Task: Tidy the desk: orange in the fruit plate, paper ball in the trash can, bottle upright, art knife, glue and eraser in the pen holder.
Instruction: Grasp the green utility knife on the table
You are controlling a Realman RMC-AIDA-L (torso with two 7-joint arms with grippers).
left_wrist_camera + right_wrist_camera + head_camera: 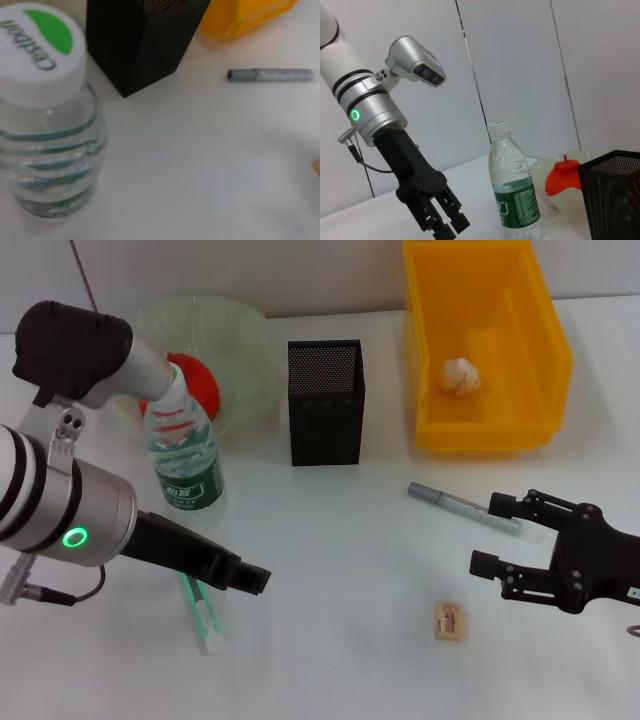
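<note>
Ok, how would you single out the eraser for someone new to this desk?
Start at the yellow trash can at the back right and come toward the front edge, past the grey pen-like tool. The eraser lies beside the right gripper: a tiny tan block with dark print, the smallest thing here.

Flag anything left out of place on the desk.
The eraser, a grey pen-like tool and a green-and-white stick lie loose on the desk, outside the holder. Bottle stands upright.

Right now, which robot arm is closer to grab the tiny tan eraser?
Probably the right: its tool hovers open beside the tiny tan rectangular eraser, while the left tool is farther away, near the clear plastic bottle.
</note>
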